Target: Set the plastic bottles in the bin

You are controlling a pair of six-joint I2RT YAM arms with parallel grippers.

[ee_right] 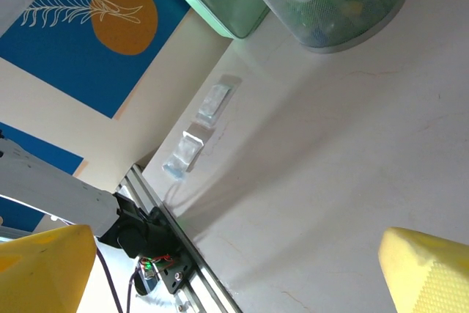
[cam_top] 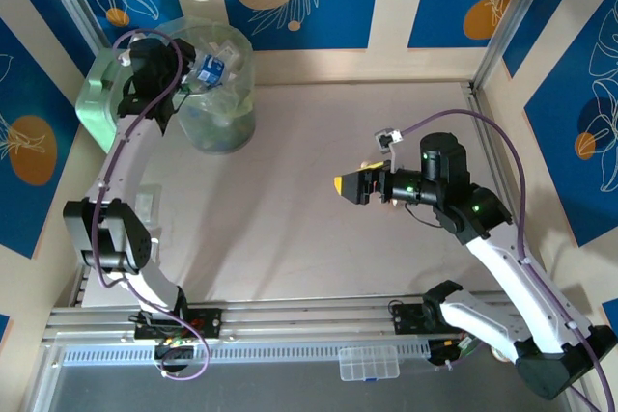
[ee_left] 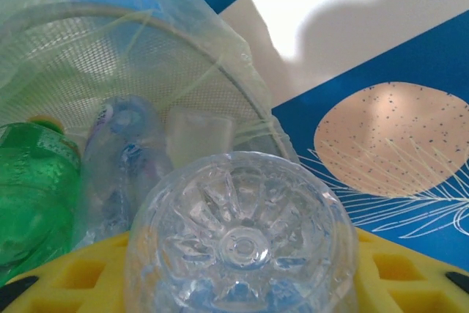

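Clear bottle [ee_left: 242, 247], blue label [cam_top: 213, 68] unreadable, sits in left pincer [cam_top: 193, 74] over bin [cam_top: 230, 124].

The clear bottle [ee_left: 242, 232] is cut off below.

No writing is legible; the blue label on the plastic bottle [cam_top: 210, 68] is too small.

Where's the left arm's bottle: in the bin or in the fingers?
In the fingers: the bottle, clear base showing, sits between them in the left wrist view, the bin just beyond.
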